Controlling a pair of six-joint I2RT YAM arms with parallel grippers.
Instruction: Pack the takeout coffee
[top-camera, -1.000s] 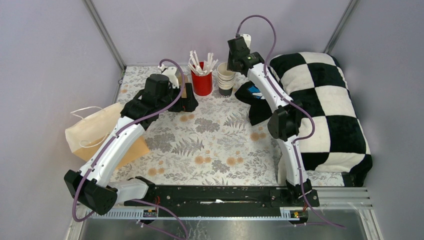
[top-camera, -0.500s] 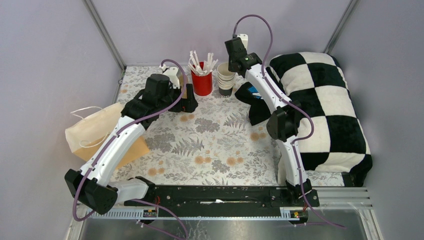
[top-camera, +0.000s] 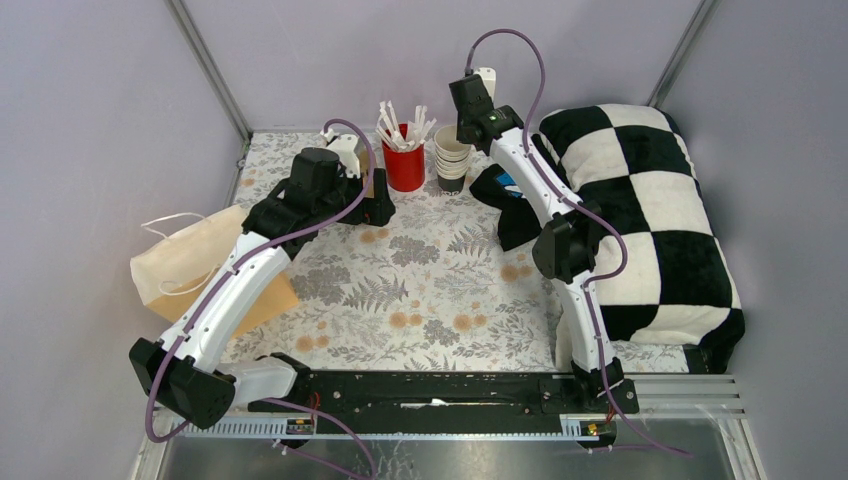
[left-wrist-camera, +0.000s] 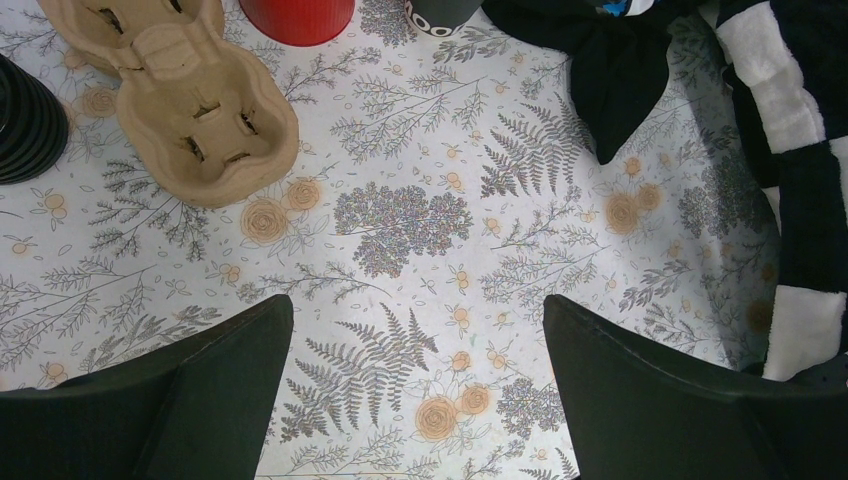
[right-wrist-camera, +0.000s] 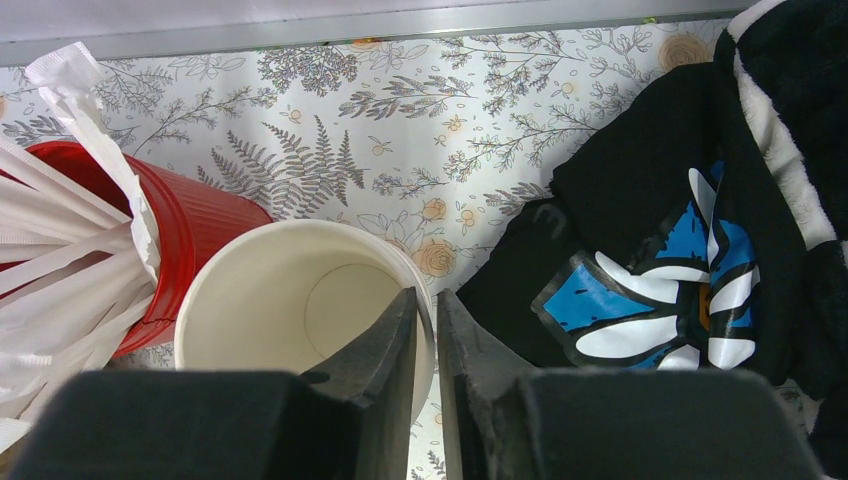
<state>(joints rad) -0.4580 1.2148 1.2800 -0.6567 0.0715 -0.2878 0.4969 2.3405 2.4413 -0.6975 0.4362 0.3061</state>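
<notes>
Toward the table's (top-camera: 430, 290) far edge, the cup of sticks (top-camera: 404, 160) stands just left of the stack of cups (top-camera: 452, 158), whose top rim the right gripper (right-wrist-camera: 425, 300) straddles. Cup carriers (left-wrist-camera: 195, 110) lie further left, and the paper bag (top-camera: 190, 262) lies at the left edge. The cloth (top-camera: 515, 205) lies right of the stack, against the pillow (top-camera: 650, 220).

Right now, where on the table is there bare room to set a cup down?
The middle of the floral cloth, between paper bag and checkered pillow, is bare. The back row is crowded: cardboard carrier, red cup, cream cup stack pinched by the right gripper, black cloth.
</notes>
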